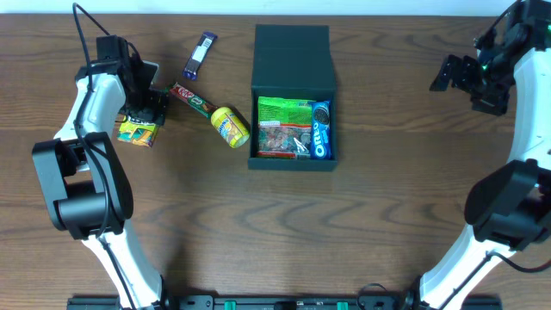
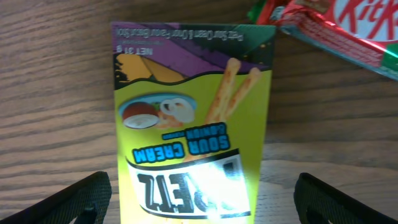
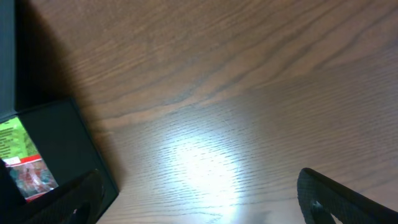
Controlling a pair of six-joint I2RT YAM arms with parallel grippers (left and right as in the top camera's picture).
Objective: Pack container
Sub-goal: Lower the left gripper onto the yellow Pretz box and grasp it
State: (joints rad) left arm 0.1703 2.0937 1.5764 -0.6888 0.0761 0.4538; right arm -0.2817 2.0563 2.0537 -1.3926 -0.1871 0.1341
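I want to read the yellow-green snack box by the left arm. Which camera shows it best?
The left wrist view: the yellow-green cardboard snack box fills it, lettering large but upside down, between the fingers of the open left claw. Overhead it looks tiny, partly under that claw. The right wrist view misses it.

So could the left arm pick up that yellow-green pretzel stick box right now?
Probably yes. The left gripper hangs open right above the pretzel box, a finger on each side, and nothing lies on it. The KitKat bar lies by one corner, not across it.
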